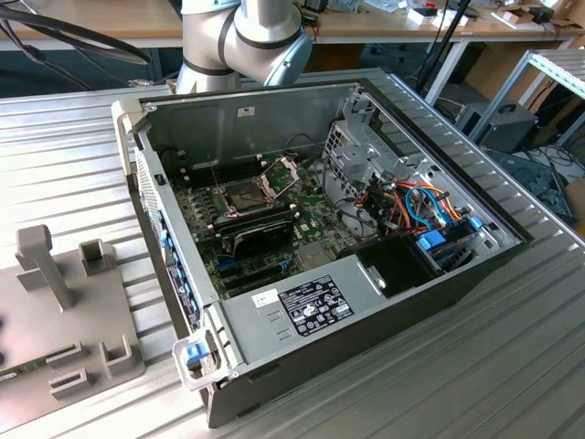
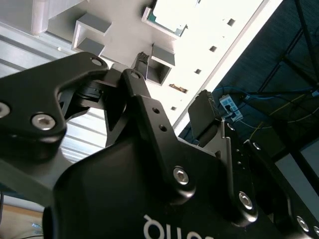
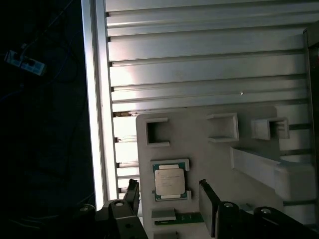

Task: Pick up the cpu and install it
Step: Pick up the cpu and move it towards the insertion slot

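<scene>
Ribbed aluminium table [image 3: 199, 64] is carrying a grey holder plate [image 3: 199, 149] with raised blocks. In the first wrist view the gripper [image 3: 170, 201] is facing this plate, its two dark fingers [image 3: 208, 206] standing wide apart and gripping nothing. The cpu [image 3: 169, 181], silver-topped, is lying flat in a square nest on the plate, in line with the gap between the jaws and near their tips. In the exterior view the arm [image 1: 242, 37] is rising behind an open computer case [image 1: 366, 302] with a green motherboard [image 1: 315, 219].
</scene>
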Robot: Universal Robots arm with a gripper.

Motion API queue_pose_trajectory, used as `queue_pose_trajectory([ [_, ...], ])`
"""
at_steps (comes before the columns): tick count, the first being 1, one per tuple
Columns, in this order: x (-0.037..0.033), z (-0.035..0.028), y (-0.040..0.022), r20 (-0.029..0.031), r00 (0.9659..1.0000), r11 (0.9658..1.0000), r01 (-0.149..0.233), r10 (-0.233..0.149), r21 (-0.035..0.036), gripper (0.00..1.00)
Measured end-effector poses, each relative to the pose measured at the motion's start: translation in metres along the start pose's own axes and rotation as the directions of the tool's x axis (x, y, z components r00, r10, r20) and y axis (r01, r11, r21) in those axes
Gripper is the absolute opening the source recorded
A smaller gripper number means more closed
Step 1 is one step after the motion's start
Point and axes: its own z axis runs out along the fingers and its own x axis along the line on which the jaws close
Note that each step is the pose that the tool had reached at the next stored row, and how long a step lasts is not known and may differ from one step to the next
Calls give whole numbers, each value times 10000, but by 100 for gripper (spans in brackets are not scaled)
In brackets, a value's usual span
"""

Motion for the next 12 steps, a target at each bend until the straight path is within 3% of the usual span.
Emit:
queue_pose_trajectory([
  [12, 0, 5, 0, 1, 10000, 10000, 0, 0, -1, 60],
])
